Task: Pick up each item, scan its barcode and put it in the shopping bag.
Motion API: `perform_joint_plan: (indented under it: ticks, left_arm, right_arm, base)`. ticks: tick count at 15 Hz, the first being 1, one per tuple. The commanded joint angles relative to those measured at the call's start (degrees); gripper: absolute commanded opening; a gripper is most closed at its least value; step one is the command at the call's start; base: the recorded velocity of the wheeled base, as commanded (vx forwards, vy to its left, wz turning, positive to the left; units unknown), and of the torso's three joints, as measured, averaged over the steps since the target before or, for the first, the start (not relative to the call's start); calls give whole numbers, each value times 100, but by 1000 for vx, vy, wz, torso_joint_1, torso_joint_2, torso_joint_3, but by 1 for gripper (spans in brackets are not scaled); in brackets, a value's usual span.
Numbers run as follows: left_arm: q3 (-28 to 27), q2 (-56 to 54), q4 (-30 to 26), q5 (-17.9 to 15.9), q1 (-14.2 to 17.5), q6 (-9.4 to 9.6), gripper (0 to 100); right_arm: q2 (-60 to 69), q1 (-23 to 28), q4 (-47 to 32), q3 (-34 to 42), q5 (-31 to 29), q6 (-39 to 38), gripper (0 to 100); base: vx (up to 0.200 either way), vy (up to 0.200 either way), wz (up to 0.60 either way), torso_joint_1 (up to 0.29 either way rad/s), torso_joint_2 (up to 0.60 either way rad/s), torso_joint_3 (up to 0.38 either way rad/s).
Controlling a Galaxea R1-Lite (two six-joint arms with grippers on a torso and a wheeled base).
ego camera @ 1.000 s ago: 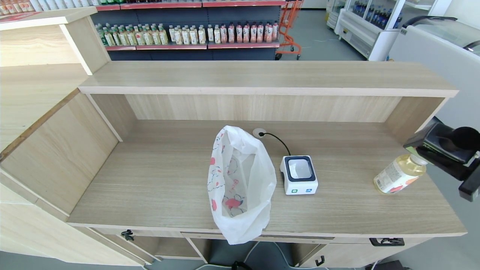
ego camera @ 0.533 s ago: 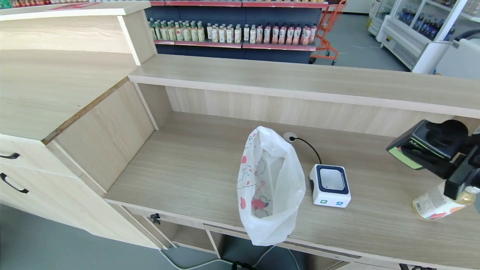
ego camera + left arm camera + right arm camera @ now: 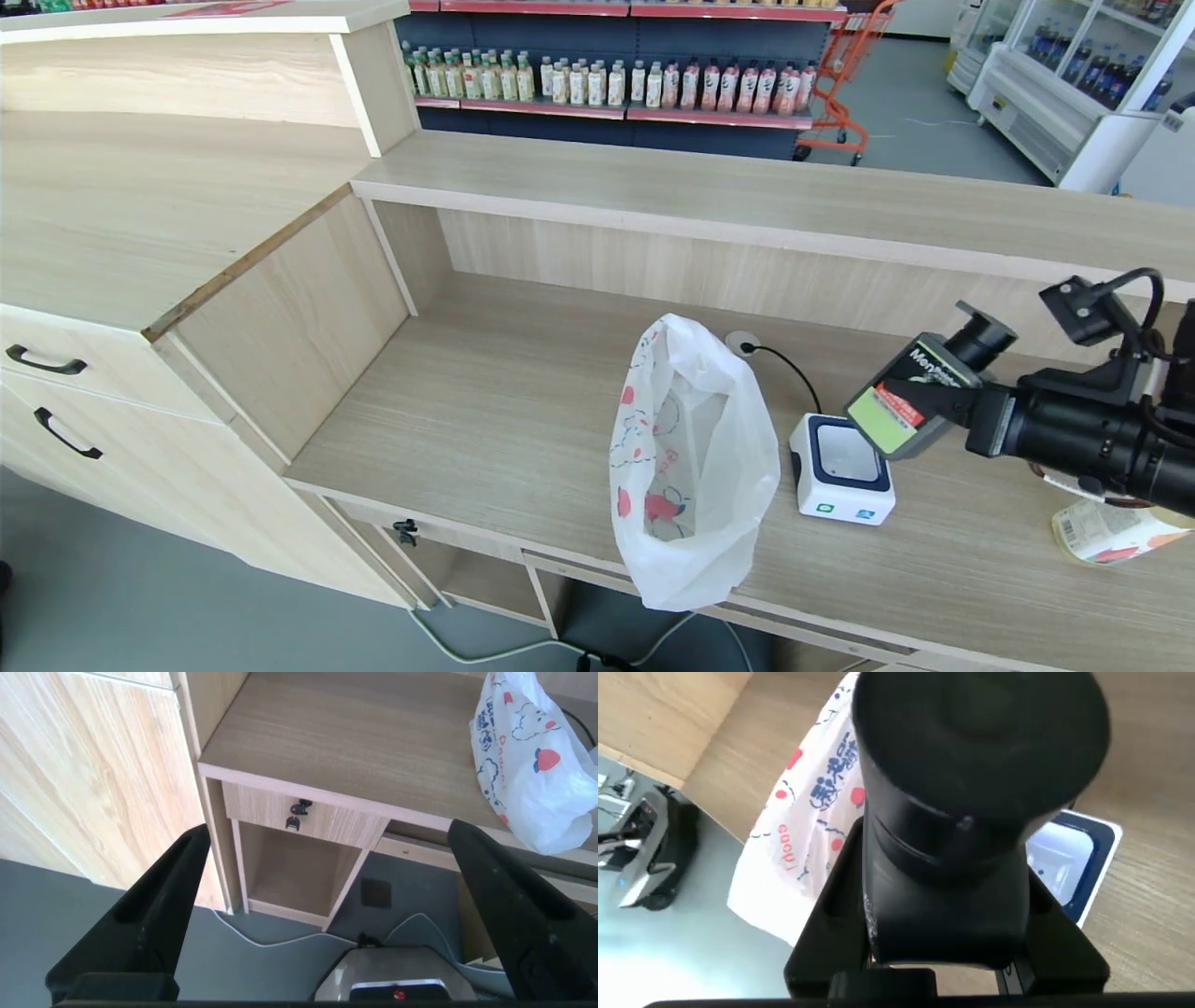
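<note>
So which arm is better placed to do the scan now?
Right. Its end effector holds the black bottle over the scanner, beside the shopping bag. The left end effector is out in front of the counter, open and empty.

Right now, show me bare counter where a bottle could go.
The widest bare stretch of counter lies between the left side wall and the bag. The ledge above is bare too. Right of the bag it is crowded: scanner, cable, the right claw holding a black bottle, a drink bottle beyond.
</note>
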State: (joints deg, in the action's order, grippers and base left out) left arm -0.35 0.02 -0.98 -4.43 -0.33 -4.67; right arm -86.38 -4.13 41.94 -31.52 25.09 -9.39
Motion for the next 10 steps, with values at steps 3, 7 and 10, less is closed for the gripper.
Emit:
perform_joint_plan:
  ticks: [3,7,10]
  left_arm:
    - [0,-2,1,3,-2,-8,100]
    - [0,-2,1,3,-2,1,100]
    - [0,-2,1,3,-2,-8,100]
  right_arm:
    - [-1153,-26,-1,-161,-145,69,0]
    - [-1583,-53,52,-363,-180,394,0]
    - [-1856,-79,52,-767,-180,394,0]
  base:
    - [0,0,0,0,0,0]
    - [0,0,0,0,0,0]
    - [0,0,0,0,0,0]
